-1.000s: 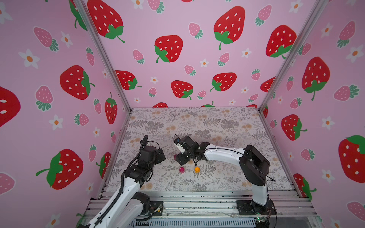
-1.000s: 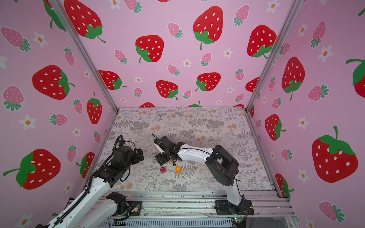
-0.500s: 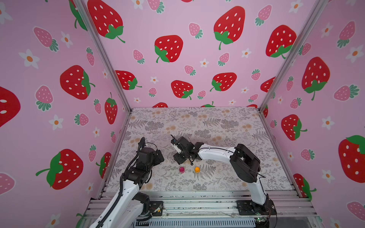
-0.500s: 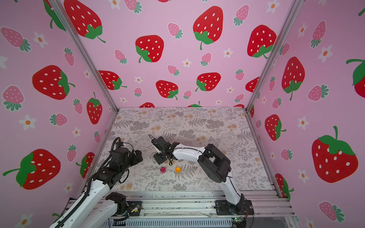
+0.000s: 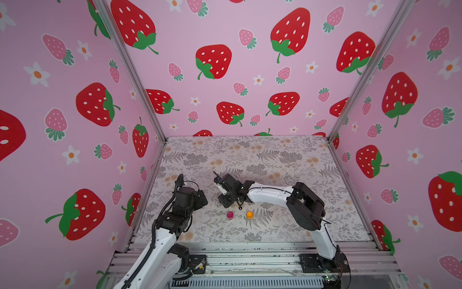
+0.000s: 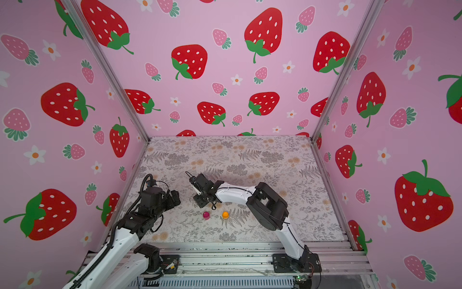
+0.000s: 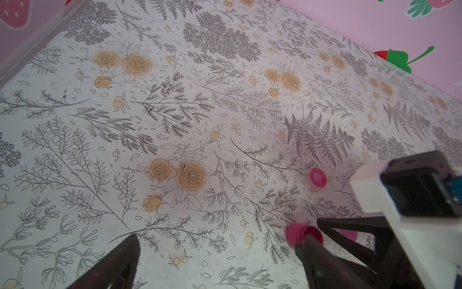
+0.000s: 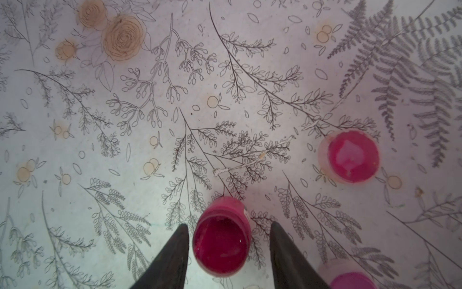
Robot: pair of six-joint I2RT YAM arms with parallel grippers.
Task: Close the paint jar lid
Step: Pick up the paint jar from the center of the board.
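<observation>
Right tool (image 8: 228, 225) has shifted left since a second ago and now straddles the open paint jar (image 8: 221, 240) on the floral desk (image 8: 150, 100), released, with a gap at each finger. The lid (image 8: 350, 156) lies flat nearby, apart. Left tool (image 7: 217, 241) gapes wide, empty.

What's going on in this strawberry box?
The job is to put the lid back on a tiny magenta paint jar. The right claw is around the open jar, not yet gripping it. The lid lies loose on the table nearby. The left claw hangs open, holding nothing.
</observation>
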